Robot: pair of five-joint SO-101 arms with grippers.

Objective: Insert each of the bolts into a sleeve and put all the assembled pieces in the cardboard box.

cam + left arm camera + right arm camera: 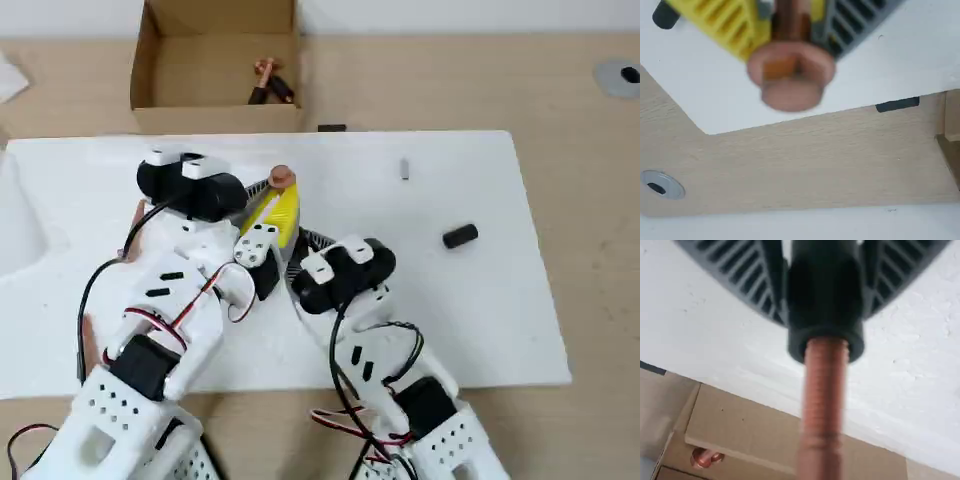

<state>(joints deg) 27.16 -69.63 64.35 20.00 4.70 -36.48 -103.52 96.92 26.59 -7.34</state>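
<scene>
White board (480, 330) was laid on wooden table (585, 160). Bolt (791, 75) was pinched by left gripper (790, 22) near head. Black sleeve (825, 315), bolt thread poked inside, was clamped by right gripper (825, 270). Cardboard box (215, 119) was seen at 12 o'clock, spare sleeve (460, 236) at 3.

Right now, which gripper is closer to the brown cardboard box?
Left. The left gripper sits in front of the brown cardboard box; the right gripper is beside it, farther back from the box.

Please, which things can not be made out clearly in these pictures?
High view: small grey thing on the white board, too small to identify.
High view: number of pieces in the cardboard box, they overlap.
Right wrist view: bolt beyond the sleeve, other end cut off by the edge.
</scene>
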